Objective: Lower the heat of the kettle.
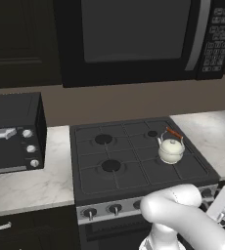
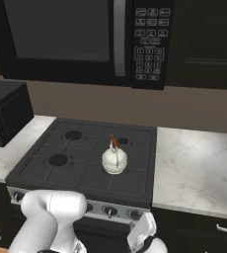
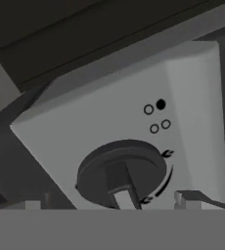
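The kettle sits on the stove's right side, between the front right and back right burners and nearer the front one, with its wooden handle bar angled toward the back. Your gripper is down at the front control panel, pressed close to a dark round knob at the panel's right end. The four-dot diagram above this knob has one dot filled, so check that it matches the burner under the kettle before you commit.

The jaws: only slivers of the fingertips show at the bottom of the hand view, flanking the knob's raised bar. They look spread either side of it, but you cannot tell whether they are touching it.

To do this well, centre the bar between the fingers, close firmly, then rotate about the knob's own axis without pulling sideways. Follow the arc between the two flame marks toward the smaller flame, and stop short of off.
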### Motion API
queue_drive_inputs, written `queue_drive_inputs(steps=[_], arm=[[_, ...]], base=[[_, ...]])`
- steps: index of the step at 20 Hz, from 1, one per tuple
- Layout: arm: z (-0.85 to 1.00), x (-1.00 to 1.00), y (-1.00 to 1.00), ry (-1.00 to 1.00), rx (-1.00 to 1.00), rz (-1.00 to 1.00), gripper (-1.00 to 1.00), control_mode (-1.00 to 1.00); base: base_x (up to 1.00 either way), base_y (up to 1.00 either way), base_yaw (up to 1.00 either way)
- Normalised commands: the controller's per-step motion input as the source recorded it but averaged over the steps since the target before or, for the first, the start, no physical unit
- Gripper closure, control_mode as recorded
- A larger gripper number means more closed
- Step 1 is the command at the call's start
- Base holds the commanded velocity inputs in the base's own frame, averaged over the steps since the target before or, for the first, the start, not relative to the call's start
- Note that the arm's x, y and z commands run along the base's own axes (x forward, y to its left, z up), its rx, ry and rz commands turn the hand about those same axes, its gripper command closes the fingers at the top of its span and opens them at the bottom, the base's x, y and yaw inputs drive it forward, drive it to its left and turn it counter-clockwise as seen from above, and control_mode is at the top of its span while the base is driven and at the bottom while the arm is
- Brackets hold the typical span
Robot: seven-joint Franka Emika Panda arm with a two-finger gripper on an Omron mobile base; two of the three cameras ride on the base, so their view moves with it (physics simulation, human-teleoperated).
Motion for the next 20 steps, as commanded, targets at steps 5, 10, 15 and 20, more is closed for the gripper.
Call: queue_drive_inputs(steps=[5, 10, 15, 20], arm=[[-0.23, 0.18, 0.00, -0.08, 0.00, 0.00, -1.00, -1.00], [-0.16, 0.10, 0.00, -0.05, 0.00, 0.00, -1.00, -1.00], [-0.10, 0.00, 0.00, -0.06, 0.00, 0.00, -1.00, -1.00], [-0.05, 0.02, 0.10, -0.06, 0.00, 0.00, 1.00, -1.00]], base=[[0.00, 0.00, 0.00], [0.00, 0.00, 0.00], [0.00, 0.00, 0.00], [0.00, 0.00, 0.00]])
